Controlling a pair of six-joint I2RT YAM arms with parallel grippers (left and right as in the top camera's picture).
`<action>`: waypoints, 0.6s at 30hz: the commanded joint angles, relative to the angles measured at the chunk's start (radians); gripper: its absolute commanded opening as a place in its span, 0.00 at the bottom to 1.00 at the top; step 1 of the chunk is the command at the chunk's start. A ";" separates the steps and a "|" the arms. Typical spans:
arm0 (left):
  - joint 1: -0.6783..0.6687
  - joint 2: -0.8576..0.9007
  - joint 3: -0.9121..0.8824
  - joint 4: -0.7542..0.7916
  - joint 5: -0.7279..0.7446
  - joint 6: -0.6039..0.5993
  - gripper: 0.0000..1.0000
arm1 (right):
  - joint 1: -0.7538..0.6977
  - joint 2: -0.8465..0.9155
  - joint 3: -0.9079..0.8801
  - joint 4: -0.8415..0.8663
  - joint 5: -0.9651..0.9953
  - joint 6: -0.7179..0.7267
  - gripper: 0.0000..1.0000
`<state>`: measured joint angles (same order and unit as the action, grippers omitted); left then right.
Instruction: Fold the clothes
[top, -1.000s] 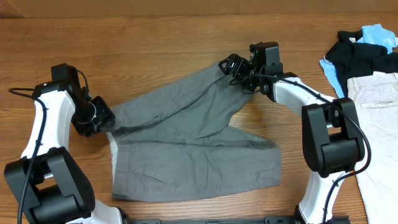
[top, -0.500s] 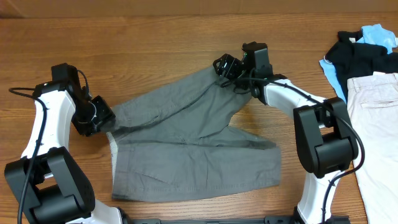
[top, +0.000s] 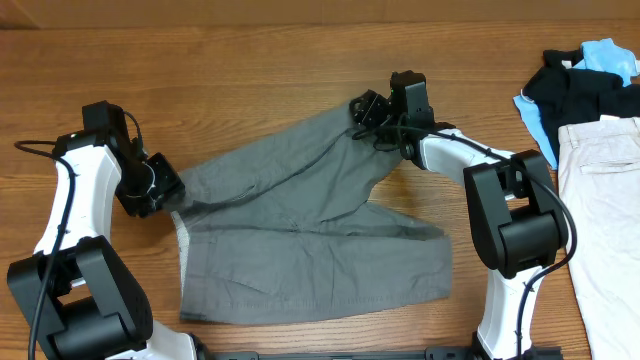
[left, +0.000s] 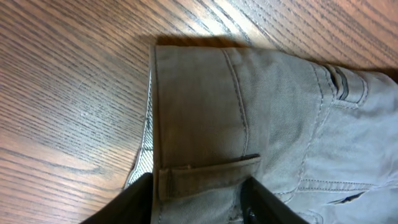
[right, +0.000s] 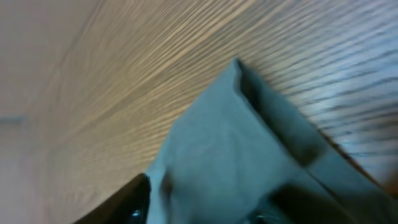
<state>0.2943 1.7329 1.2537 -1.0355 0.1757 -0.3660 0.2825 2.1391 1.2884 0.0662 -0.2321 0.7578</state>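
Note:
The medium-grey trousers (top: 300, 225) lie on the wooden table, one leg angled up to the right, the other flat along the front. My left gripper (top: 162, 196) is closing on the waistband by a belt loop at the left; the waistband fills the left wrist view (left: 205, 124) between my fingers (left: 199, 196). My right gripper (top: 362, 112) is closing on the hem of the upper leg at the back; in the right wrist view that cloth (right: 224, 155) is blurred between my fingers (right: 205, 199).
A pile of black and light-blue garments (top: 580, 80) and pale beige trousers (top: 610, 200) lie at the right edge. Bare wooden table (top: 200, 70) shows along the back and at the left.
My right gripper has moved a little to the left and down at the leg hem. The left gripper and the waistband have stayed put.

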 joint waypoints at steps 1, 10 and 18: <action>-0.009 0.006 0.016 0.009 0.016 -0.001 0.36 | -0.007 0.014 0.023 0.008 0.015 0.005 0.44; -0.007 0.006 0.016 0.129 0.019 -0.063 0.04 | -0.056 0.014 0.167 -0.188 0.014 0.001 0.05; -0.008 0.006 0.017 0.374 0.059 -0.077 0.04 | -0.100 0.013 0.355 -0.346 0.015 -0.046 0.04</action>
<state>0.2924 1.7329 1.2533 -0.7197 0.2222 -0.4194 0.2150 2.1502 1.5715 -0.2676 -0.2401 0.7498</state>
